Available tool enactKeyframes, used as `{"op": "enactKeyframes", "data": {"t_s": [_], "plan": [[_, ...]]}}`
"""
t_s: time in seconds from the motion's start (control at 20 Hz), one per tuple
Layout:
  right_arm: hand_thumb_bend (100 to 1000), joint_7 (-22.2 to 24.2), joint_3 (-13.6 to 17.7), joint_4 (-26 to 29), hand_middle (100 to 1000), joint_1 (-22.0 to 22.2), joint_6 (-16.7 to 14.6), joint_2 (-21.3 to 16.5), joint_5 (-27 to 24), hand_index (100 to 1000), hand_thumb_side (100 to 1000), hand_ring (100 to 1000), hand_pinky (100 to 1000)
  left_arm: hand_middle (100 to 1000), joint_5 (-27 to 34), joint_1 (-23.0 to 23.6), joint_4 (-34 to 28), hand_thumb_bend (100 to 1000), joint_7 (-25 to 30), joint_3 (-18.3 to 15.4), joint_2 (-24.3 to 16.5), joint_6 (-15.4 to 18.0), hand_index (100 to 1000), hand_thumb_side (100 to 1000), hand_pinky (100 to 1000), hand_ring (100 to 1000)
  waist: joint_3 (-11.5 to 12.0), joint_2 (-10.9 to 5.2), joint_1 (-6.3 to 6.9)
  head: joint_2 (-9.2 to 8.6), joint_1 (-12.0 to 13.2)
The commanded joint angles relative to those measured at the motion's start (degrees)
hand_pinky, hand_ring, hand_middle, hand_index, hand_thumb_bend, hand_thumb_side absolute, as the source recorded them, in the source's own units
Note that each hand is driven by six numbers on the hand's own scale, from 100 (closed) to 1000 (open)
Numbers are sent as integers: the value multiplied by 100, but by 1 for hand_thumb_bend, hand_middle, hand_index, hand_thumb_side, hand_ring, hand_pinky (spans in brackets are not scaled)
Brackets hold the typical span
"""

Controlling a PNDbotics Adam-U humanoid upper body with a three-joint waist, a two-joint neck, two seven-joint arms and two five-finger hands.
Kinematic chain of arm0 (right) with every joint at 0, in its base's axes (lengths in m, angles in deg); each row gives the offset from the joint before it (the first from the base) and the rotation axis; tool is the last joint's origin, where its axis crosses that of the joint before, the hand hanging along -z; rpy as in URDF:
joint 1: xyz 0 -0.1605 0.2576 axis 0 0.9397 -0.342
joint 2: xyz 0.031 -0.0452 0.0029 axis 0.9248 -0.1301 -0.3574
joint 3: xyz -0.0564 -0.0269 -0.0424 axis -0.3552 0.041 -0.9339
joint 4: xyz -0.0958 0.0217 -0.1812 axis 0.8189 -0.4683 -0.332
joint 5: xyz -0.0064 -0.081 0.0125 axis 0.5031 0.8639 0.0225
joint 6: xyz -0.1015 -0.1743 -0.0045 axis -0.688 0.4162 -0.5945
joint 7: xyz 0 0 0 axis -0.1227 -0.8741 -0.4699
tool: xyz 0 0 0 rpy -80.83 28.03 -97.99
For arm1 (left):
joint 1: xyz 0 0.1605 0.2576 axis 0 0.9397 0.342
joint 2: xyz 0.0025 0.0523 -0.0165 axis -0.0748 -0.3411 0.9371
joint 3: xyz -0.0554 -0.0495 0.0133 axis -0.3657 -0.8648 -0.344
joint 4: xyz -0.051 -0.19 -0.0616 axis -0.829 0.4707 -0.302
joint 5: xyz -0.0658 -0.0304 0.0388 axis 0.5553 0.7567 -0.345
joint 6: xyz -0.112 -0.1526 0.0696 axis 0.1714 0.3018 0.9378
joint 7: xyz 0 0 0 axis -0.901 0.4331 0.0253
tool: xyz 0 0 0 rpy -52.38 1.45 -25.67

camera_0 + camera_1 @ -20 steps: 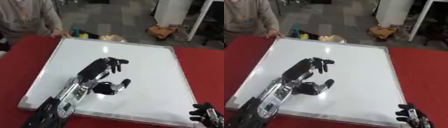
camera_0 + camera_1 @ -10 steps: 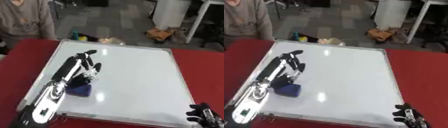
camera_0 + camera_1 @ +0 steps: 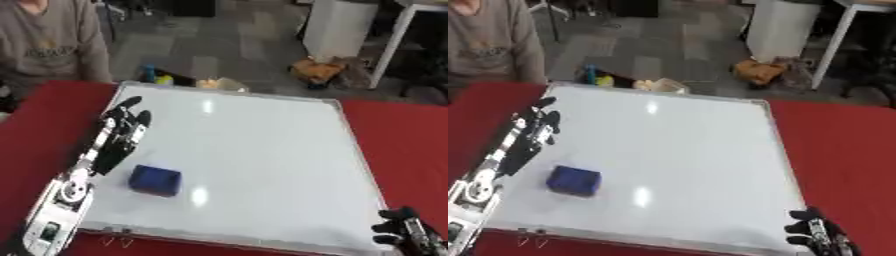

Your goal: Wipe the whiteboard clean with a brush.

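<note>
Red cloth is covering the tabletop [image 3: 398,135], and one whiteboard [image 3: 271,165] is lying flat on it, its surface white with two glare spots. One blue brush [image 3: 156,180], a small block, is sitting alone on the board's near-left part, apart from both hands. Two robot hands are showing. The left hand [image 3: 122,131] is reaching in from the lower left along a silver and black forearm, stretching over the board's left edge; it is released, its fingers partly curled and apart from the thumb, pointing away from the robot, holding nothing, just up and to the left of the brush. The fingers are not touching the board. The right hand [image 3: 404,231] is idling at the lower right corner beside the board's near corner, cut off by the picture's edge, its dark fingers pointing left and relaxed. The board's near edge is carrying a few small marks too small to make out.
</note>
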Motion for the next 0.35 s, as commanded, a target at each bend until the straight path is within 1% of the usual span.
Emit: {"op": "enactKeyframes", "data": {"t_s": [0.05,0.35], "plan": [[100,-26,48,104,479,-24,-13,-87,-28,681,877,633,599,496,290,-23,-42,275,-8,-183,-88,-41,958,1000,561,447,9,-62,27,-41,10],[100,-29,43,88,479,-32,-19,-82,-35,681,878,633,599,495,838,25,21,269,70,-250,-109,43,963,1000,559,446,17,-60,39,8,91]]}}
